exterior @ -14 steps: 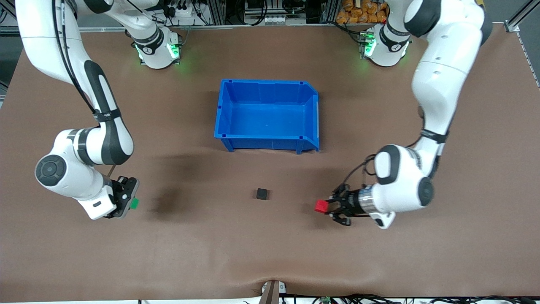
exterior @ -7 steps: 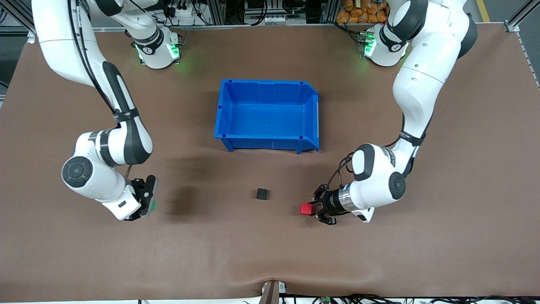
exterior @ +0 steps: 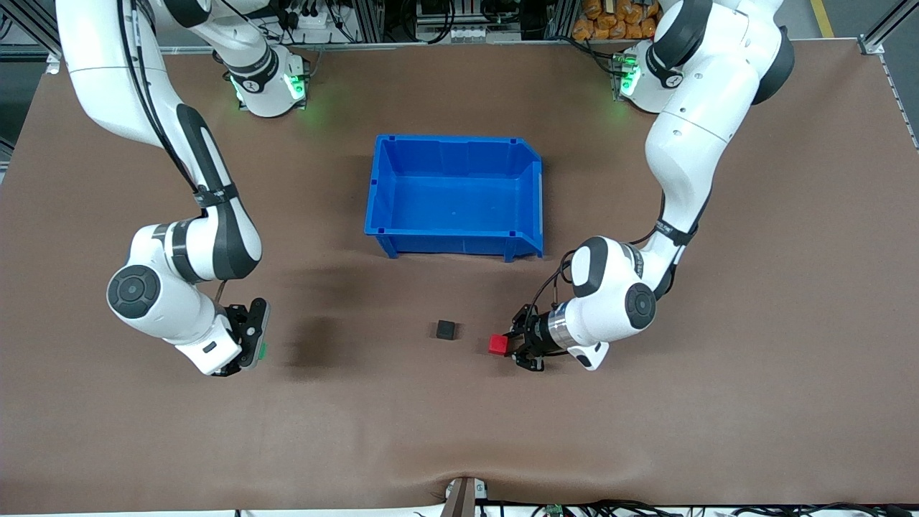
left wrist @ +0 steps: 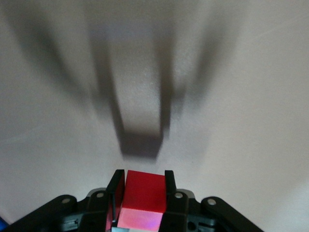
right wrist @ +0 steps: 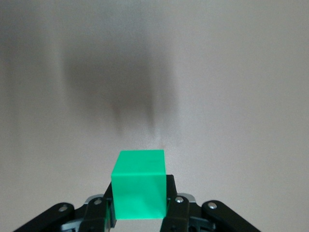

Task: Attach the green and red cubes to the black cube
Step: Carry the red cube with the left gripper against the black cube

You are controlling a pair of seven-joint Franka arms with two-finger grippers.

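Big brown table [exterior: 790, 402], blue plastic bin [exterior: 455, 143] in its middle, left gripper [exterior: 507, 345] pinched a small red cube [exterior: 497, 344] just beside the small black cube [exterior: 446, 329], right gripper [exterior: 255, 337] pinched a small green cube [right wrist: 140, 190] above the table's right-arm end

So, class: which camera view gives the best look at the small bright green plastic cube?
The right wrist view: the small bright green plastic cube fills the foreground, clamped between the right gripper's fingers, two faces clear. The front view shows only a green sliver at that gripper. The left wrist view shows none of it.
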